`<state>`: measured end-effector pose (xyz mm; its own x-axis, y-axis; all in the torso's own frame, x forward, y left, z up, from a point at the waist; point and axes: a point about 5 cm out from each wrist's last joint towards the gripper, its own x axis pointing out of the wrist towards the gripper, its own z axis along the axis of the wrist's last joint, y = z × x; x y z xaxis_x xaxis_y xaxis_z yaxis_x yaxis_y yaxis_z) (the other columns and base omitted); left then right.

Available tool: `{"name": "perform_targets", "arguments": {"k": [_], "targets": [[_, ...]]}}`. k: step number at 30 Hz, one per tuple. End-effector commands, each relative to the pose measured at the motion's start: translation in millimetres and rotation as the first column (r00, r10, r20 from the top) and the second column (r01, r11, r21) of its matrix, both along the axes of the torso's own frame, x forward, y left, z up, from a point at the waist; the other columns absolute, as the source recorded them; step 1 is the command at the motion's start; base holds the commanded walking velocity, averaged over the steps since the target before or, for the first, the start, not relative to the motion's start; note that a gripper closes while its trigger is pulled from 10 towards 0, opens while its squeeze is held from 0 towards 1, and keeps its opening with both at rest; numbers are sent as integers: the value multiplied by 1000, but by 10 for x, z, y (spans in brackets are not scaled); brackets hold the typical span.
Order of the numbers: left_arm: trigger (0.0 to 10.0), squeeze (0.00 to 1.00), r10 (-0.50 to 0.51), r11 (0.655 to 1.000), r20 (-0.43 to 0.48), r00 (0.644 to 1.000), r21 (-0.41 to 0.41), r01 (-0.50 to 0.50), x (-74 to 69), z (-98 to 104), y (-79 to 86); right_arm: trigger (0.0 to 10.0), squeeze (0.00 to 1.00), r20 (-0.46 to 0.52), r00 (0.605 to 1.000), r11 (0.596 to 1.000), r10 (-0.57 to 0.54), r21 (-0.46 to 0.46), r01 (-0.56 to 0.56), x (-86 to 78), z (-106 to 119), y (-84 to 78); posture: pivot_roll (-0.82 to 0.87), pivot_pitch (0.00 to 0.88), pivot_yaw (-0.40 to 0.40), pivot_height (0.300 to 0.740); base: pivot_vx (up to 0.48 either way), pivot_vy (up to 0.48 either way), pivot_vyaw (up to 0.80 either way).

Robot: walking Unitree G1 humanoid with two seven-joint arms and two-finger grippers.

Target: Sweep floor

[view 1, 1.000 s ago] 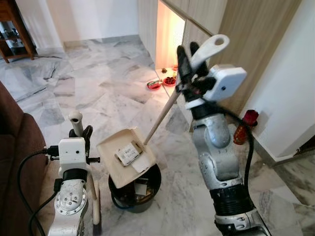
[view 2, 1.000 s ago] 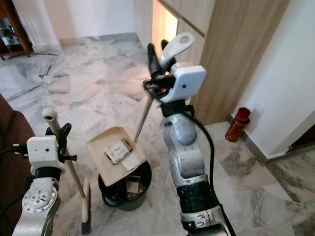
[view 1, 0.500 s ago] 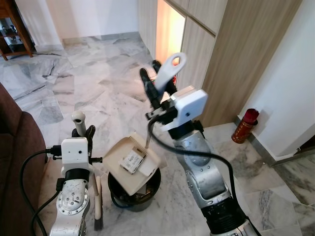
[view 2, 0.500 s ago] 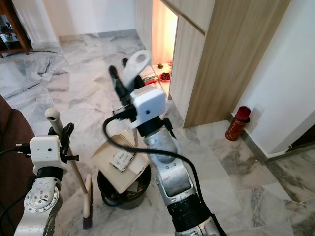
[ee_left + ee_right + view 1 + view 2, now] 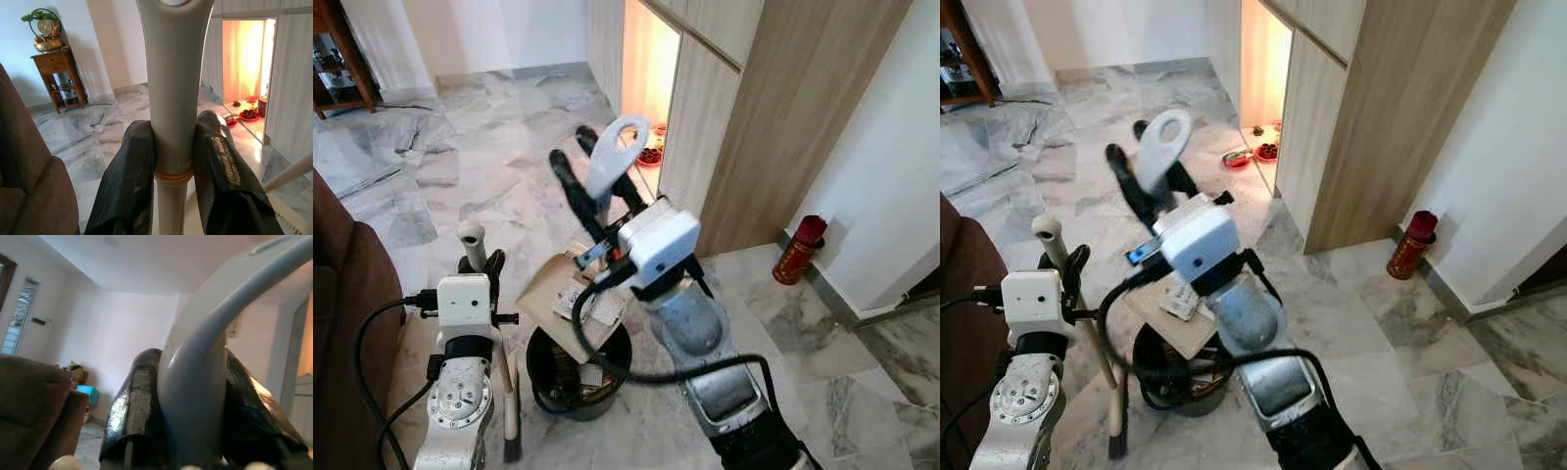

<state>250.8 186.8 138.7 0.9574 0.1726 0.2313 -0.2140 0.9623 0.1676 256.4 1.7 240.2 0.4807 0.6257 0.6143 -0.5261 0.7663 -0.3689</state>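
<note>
While the right end effector [image 5: 597,191] is clamped on the dustpan handle [image 5: 615,157], the dustpan [image 5: 570,299] hangs below it, tilted over the black bin [image 5: 576,377], handle axis running steeply up. Left end effector [image 5: 171,161] is clamped on the upright broom handle [image 5: 170,98], beside the bin; litter [image 5: 578,304] on the pan likely needs more tilt.

The right arm [image 5: 695,323] covers the far side of the dustpan [image 5: 548,289] and most of its stick. What lies on the pan, a small card or packet, is too small to read. The bin [image 5: 543,367] holds scraps that cannot be told apart. The broom [image 5: 512,411] ends just inside the bottom edge. Small red dishes [image 5: 651,155] in the lit alcove are too far to make out. In the left wrist view the broom handle [image 5: 171,98] is cut by the top edge.
</note>
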Motion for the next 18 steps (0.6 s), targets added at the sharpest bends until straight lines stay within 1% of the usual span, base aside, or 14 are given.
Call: {"name": "perform_targets", "arguments": {"k": [1, 7, 10, 14, 18], "targets": [[10000, 0, -5, 999, 51, 999, 31, 4, 2, 81, -23, 10000, 0, 129, 990, 998, 55, 18, -57, -176, 185, 41, 56, 59, -34, 740, 0, 0, 0], [10000, 0, -4, 999, 51, 999, 33, 3, 5, 77, -22, 10000, 0, 141, 987, 997, 74, 4, -75, -223, 172, 71, 53, 60, -34, 740, 0, 0, 0], [10000, 0, -6, 999, 53, 999, 33, 4, 7, 78, -26, 10000, 0, 158, 984, 997, 80, -22, -78, -251, 163, 79, 54, 60, -36, 740, 0, 0, 0], [10000, 0, -5, 999, 54, 999, 33, 3, 8, 78, -26, 10000, 0, 162, 983, 996, 84, -31, -80, -253, 161, 81, 53, 59, -37, 740, 0, 0, 0], [10000, 0, -6, 999, 54, 999, 33, 4, 7, 76, -28, 10000, 0, 176, 981, 996, 83, -59, -73, -252, 140, 76, 52, 58, -37, 740, 0, 0, 0]]}}
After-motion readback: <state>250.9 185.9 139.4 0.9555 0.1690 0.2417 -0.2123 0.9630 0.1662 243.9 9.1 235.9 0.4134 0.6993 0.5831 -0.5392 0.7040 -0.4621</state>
